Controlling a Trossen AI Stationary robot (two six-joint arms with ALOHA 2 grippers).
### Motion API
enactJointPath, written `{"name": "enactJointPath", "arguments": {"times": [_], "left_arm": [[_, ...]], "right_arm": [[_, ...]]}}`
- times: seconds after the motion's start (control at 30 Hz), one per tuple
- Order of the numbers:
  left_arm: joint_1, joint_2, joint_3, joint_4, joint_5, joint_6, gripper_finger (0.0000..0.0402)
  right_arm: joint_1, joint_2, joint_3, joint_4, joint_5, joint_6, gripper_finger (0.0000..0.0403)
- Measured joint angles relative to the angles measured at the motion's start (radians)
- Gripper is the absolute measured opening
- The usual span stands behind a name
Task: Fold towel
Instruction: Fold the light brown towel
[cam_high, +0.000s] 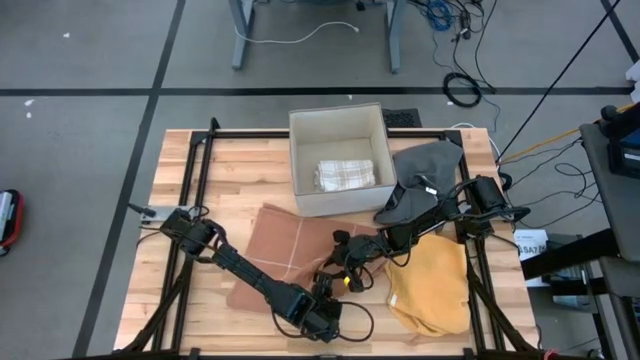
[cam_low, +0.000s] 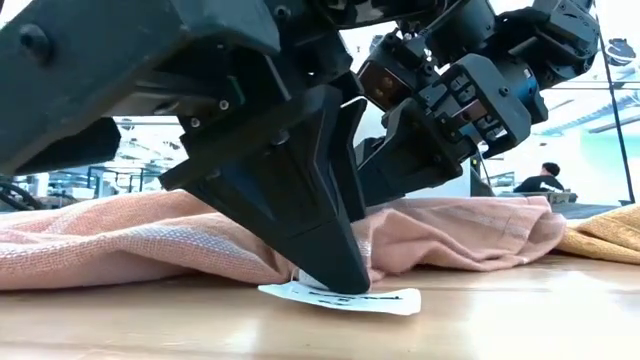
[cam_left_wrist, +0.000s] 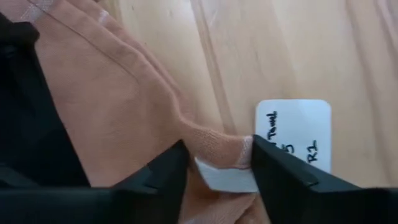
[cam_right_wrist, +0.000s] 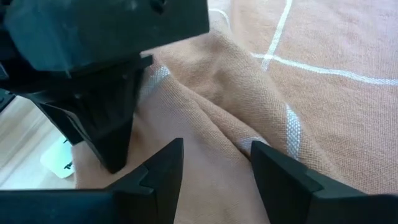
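A salmon towel (cam_high: 275, 245) with thin white lines lies rumpled in the middle of the table. Its near right corner carries a white paper label (cam_left_wrist: 298, 137) that lies flat on the wood. My left gripper (cam_high: 335, 287) reaches in from the left and stands fingertips-down at that corner (cam_low: 335, 270). My right gripper (cam_high: 347, 255) comes in from the right and sits just behind it on the towel's right part (cam_low: 400, 190). The right one is shut on a ridge of the cloth; the left one is still closing on one. My left gripper is closing on the towel's near right corner (cam_left_wrist: 217, 149) between its two fingers, right beside the label. The fingers (cam_low: 330, 250) point steeply down, with their tips at the tabletop. The corner is bunched into a small ridge between them, and the towel lies on the table. My right gripper pinches a raised fold (cam_right_wrist: 217, 134) of the towel near its right edge, close behind the left gripper. The fingers come slanting down from the right. The fold runs in between them, and the cloth around it rests rumpled on the table; how many layers, I cannot tell.
A white open box (cam_high: 300, 165) holding a folded checked towel (cam_high: 345, 175) stands at the far middle. A grey towel (cam_high: 425, 165) lies right of it, and a yellow towel (cam_high: 435, 285) lies at the near right, close to the salmon one. Bare wood shows at the left.
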Motion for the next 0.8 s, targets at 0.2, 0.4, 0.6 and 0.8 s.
{"name": "enactJointPath", "arguments": {"times": [0.2, 0.4, 0.6, 0.8], "left_arm": [[0.001, 0.001, -0.002, 0.018, -0.003, 0.058, 0.007], [-0.018, -0.003, -0.002, -0.008, -0.002, 0.096, 0.001], [-0.057, -0.006, 0.066, -0.218, 0.016, 0.029, 0.0006], [-0.088, -0.008, 0.136, -0.374, -0.004, -0.056, 0.0004]], "right_arm": [[0.0, 0.0, 0.0, 0.0, -0.003, 0.003, 0.0176], [0.009, -0.03, -0.001, -0.052, -0.004, -0.084, 0.0179], [0.039, -0.183, 0.0, -0.274, 0.049, -0.182, 0.0223], [0.124, -0.3, 0.0, -0.552, 0.053, -0.18, 0.024]]}}
